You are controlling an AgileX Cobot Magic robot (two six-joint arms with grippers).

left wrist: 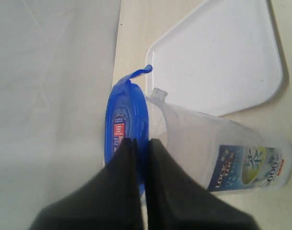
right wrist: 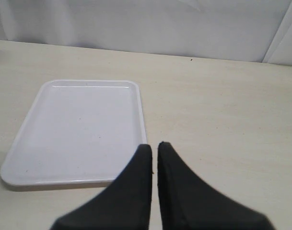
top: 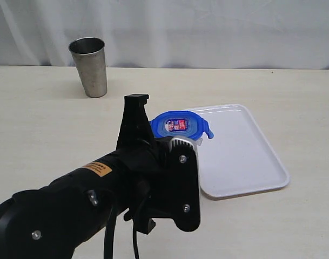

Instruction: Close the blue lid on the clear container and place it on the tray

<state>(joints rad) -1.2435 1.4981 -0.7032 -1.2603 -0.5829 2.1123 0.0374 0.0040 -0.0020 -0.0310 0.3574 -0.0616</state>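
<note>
The blue lid with its red-and-white sticker sits on top of the clear container, whose blue-green label shows in the left wrist view. One lid flap sticks outward. My left gripper is shut on the rim of the blue lid. In the exterior view the left arm hides nearly all of the container. The container stands at the left edge of the white tray; I cannot tell whether it rests on anything. My right gripper is shut on nothing, high over the table beside the tray.
A grey steel cup stands upright at the back left of the beige table. A white curtain closes off the far side. The tray holds nothing on its surface.
</note>
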